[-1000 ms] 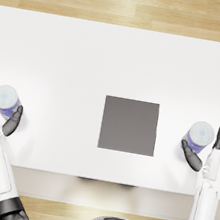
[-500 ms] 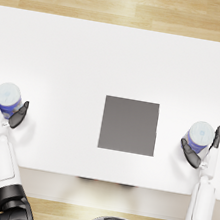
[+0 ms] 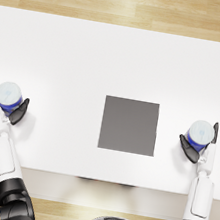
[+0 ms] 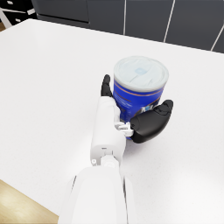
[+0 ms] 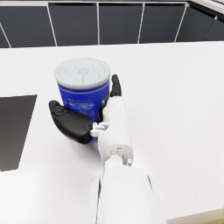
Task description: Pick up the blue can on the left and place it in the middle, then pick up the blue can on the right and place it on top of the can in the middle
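The left blue can [image 3: 9, 95], with its pale lid, stands near the table's left edge; my left hand [image 3: 8, 109] grips it with the thumb on one side and the fingers on the other. The left wrist view shows that can [image 4: 139, 89] cupped by the hand [image 4: 144, 120], which hides its base. The right blue can [image 3: 200, 133] stands at the right, held the same way by my right hand [image 3: 197, 147]. In the right wrist view the thumb presses that can [image 5: 83, 89] and the hand [image 5: 81, 122] wraps round it. A dark grey square mat [image 3: 129, 125] marks the middle.
The white table [image 3: 115, 62] reaches back to a wooden floor strip [image 3: 128, 3]. Its front edge runs just below both hands. Dark cabinet fronts [image 5: 109, 22] stand beyond the table in the wrist views.
My left forearm has swung more upright and the left can has shifted slightly right with the hand. The right hand has closed in a little on its can, which stays put.
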`<action>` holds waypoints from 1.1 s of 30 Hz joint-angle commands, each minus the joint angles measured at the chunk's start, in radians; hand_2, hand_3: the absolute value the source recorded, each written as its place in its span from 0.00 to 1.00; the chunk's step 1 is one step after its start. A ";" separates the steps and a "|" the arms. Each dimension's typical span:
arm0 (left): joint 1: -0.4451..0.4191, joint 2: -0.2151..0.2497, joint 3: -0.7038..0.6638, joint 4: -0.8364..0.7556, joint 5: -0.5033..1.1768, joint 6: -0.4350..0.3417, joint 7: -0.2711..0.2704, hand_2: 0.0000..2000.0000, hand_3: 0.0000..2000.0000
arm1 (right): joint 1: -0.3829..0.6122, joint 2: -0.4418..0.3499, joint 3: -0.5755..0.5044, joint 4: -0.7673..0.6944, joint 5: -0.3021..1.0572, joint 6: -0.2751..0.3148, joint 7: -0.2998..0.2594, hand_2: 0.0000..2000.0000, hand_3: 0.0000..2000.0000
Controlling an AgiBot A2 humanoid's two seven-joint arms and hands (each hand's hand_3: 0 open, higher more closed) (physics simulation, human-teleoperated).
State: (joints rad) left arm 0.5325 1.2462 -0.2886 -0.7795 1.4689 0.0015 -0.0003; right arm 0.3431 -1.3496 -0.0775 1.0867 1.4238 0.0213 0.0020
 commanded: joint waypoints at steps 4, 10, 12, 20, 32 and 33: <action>0.025 -0.003 -0.001 0.004 0.000 -0.044 0.000 1.00 0.76 | 0.023 -0.006 -0.023 0.050 0.000 0.148 -0.002 1.00 0.76; -0.108 0.025 0.089 -0.407 0.000 -0.023 -0.004 1.00 0.76 | -0.001 -0.014 -0.004 0.324 0.001 0.147 0.010 1.00 0.76; -0.136 0.029 0.157 -0.532 0.000 -0.027 -0.003 1.00 0.76 | 0.001 -0.016 0.014 0.398 0.000 0.152 0.013 1.00 0.76; -0.122 0.052 0.362 -0.667 -0.043 -0.046 -0.003 1.00 0.76 | 0.009 -0.026 0.015 0.523 0.000 0.154 0.014 1.00 0.76; 0.015 0.170 0.692 -0.555 -0.240 -0.046 -0.003 1.00 0.76 | 0.077 -0.042 0.056 0.582 0.000 0.152 0.012 1.00 0.76; 0.022 0.178 0.702 -0.544 -0.241 -0.046 -0.003 1.00 0.76 | 0.077 -0.043 0.059 0.583 0.000 0.148 0.012 1.00 0.76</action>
State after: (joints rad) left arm 0.5102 1.4019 0.3675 -1.3560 1.2275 -0.0448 -0.0035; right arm 0.3969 -1.3926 -0.0242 1.6561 1.4240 0.1693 0.0136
